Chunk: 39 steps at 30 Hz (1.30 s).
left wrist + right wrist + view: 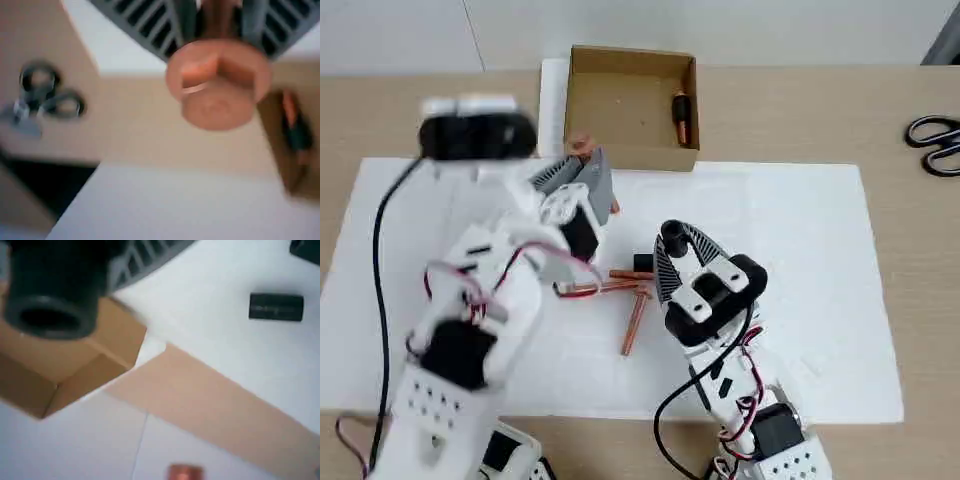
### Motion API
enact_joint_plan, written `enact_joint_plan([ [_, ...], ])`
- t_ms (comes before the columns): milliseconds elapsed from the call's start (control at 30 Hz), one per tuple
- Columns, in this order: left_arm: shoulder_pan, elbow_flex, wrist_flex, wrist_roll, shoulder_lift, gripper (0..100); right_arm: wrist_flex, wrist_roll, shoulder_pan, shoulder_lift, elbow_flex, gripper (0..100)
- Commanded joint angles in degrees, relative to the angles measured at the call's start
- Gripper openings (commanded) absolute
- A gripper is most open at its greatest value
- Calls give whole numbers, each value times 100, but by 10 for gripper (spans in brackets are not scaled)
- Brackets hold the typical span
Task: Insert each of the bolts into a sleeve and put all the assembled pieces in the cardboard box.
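Note:
My left gripper (588,165) is shut on a copper bolt (582,146), whose hexagonal head (218,85) sticks out past the grey fingers, just in front of the cardboard box (582,100). One assembled piece (680,117) lies inside the box by its right wall. My right gripper (673,238) is shut on a black sleeve (50,290) over the middle of the white paper, the sleeve's open bore facing outward. Several loose copper bolts (634,322) lie on the paper between the arms. A second black sleeve (643,263) sits beside them, apart from both grippers.
The white paper sheet (800,260) covers the middle of the wooden table (800,110). Black-handled scissors (935,142) lie at the far right edge. The left arm's body and cables stand over the paper's left half. The paper's right half is partly covered by the right arm.

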Motion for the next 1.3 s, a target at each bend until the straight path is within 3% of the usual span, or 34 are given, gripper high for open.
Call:
enact_joint_plan([
  [0, 264, 1508, -2312, -695, -1081, 6, -400, 53, 31, -110, 35, 6],
  [100, 905, 2290, -2796, -1495, -1670, 6, -602, 53, 31, -110, 35, 6],
  [267, 1697, 2448, -2804, -1574, -2110, 6, -611, 62, -215, -101, 35, 6],
  [700, 1327, 2914, -2840, -1618, -2145, 6, -611, 70, -479, -84, 35, 6],
  [833, 1125, 2932, -3288, -1618, -2119, 6, -611, 413, -505, -92, 35, 6],
  [1267, 1134, 3327, -3279, -1600, -2119, 6, -611, 686, -514, -110, 35, 5],
])
